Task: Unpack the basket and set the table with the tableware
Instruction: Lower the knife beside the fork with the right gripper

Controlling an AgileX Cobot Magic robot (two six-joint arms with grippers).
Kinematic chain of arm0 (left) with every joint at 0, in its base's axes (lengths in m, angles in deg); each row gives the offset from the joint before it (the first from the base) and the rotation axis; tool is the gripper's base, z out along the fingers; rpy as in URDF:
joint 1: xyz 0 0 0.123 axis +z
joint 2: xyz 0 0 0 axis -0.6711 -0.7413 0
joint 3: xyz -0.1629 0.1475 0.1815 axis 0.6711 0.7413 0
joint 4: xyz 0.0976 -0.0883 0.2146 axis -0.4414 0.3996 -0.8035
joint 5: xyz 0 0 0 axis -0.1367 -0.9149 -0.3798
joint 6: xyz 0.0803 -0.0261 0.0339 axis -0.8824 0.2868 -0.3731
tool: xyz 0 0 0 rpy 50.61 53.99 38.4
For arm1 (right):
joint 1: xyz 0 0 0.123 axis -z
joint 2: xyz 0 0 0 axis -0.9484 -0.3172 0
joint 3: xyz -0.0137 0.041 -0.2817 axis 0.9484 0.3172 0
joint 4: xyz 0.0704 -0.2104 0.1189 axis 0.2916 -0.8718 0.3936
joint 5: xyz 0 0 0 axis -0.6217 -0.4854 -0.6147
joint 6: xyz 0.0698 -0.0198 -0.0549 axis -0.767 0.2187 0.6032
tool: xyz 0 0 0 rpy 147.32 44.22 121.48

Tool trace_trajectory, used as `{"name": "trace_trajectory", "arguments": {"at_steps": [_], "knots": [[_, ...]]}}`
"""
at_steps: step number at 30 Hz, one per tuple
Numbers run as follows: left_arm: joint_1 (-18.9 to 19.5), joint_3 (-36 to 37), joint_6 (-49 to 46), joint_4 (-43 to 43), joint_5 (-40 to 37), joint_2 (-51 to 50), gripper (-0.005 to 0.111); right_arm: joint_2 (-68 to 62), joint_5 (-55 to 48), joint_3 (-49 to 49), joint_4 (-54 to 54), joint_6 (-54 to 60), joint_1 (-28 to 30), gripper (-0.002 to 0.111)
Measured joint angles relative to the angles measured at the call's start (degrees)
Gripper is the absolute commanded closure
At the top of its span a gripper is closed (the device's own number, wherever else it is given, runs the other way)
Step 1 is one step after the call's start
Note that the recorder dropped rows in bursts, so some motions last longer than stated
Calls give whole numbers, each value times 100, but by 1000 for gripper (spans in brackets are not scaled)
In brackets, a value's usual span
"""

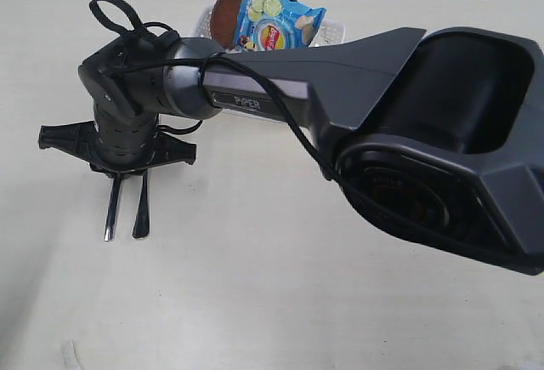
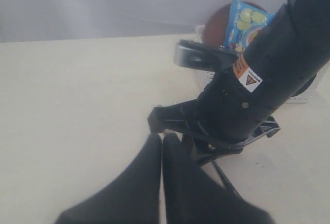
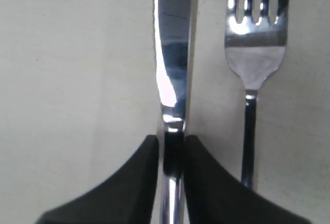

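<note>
1. Step in hand, I'd say: laying out the cutlery. The right fingers are narrow and closed in on the handle of the knife from both sides. The knife lies flat on the desk, just beside the fork and parallel to it.
2. The left fingers are pressed together with nothing between them, hanging back near the right arm.
3. The basket sits at the far edge of the desk, mostly hidden behind the arm. A blue crisp packet and the brown plate poke out of it, so there's plenty left to unpack. I can't see the rest of the tableware.
4. Next move, my guess: let go of the knife cleanly, lift straight up so it doesn't get dragged into the fork, then go back to the basket. The packet lies on top, so reaching around it could be fiddly.
5. Writing: "PiPER" on the arm label. There's an orange-and-white warning sticker in the left wrist view, text too small to read. Same for the packet's logo.
</note>
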Motion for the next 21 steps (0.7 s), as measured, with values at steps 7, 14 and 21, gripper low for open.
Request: {"name": "trace_trajectory", "arguments": {"at_steps": [7,14,21], "knots": [[0,0,0,0,0,0,107,0,146,-10,9,0,0,70],[0,0,0,0,0,0,107,328,307,-10,-153,126,0,70],[0,0,0,0,0,0,107,841,-407,-41,-1331,372,0,91]]}}
